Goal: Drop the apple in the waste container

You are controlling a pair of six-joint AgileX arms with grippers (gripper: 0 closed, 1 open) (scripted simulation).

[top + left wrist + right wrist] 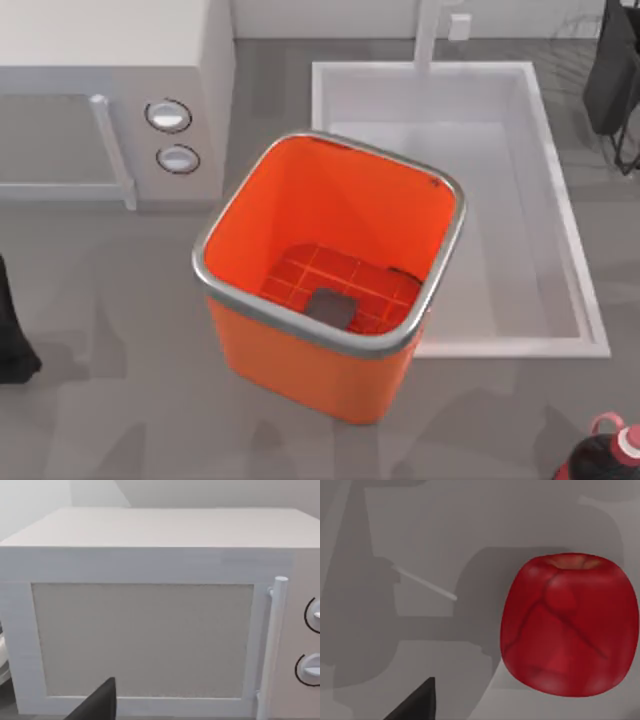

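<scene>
The apple (570,625), glossy red and round, lies on a grey surface close below the right wrist camera, with nothing touching it. The waste container (250,225), a bright orange square bin with a silver rim, stands upright in the middle of the table in the top view. Its grid floor (340,275) carries a small grey patch. My right arm (612,80) is out of the top view. My left arm (12,340) sits at the left edge, facing the microwave.
A white microwave (110,110) with two knobs stands at the back left, its door (145,640) close before the left wrist camera. A white sink basin (520,200) lies right of the bin. A dark red bottle with a pink cap (605,455) stands at the front right corner.
</scene>
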